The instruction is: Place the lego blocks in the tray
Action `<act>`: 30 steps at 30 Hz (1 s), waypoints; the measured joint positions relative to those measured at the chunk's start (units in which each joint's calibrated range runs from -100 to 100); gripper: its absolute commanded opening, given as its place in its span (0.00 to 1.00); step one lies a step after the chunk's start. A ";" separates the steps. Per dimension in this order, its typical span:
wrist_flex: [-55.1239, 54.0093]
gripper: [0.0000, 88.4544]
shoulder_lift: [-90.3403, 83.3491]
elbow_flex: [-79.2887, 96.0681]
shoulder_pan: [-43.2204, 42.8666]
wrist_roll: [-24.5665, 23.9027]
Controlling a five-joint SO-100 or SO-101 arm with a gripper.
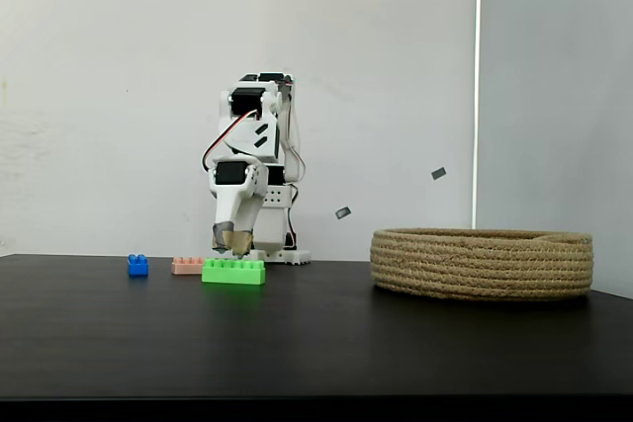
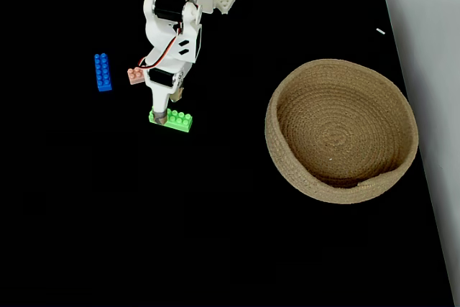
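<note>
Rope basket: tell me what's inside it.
Nothing visible. In the fixed view from above, the basket shows bare coiled floor. The near inner wall is partly hidden by its rim. All three bricks lie outside; the tool is on the green brick.

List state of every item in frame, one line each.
green brick: flat on the table, end effector down at its left end; grip unclear
pink brick: on the table, partly hidden by the arm, untouched
blue brick: flat on the table, untouched
tray: upright, empty
</note>
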 measured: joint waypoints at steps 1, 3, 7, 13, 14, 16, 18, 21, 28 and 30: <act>0.00 0.26 0.85 -0.53 0.00 0.00; 0.00 0.26 2.29 -1.68 0.16 0.00; 0.00 0.26 4.75 -3.45 1.06 0.00; 0.00 0.22 6.70 -4.07 1.79 0.63; 0.00 0.21 7.04 -4.07 1.95 0.88; 0.00 0.18 7.63 -4.07 2.28 1.32; 0.00 0.14 8.31 -4.07 2.52 2.25; 0.00 0.06 9.16 -4.42 2.61 2.69; 0.00 0.00 10.52 -6.19 2.61 2.88; -0.08 0.00 10.52 -6.19 2.61 2.88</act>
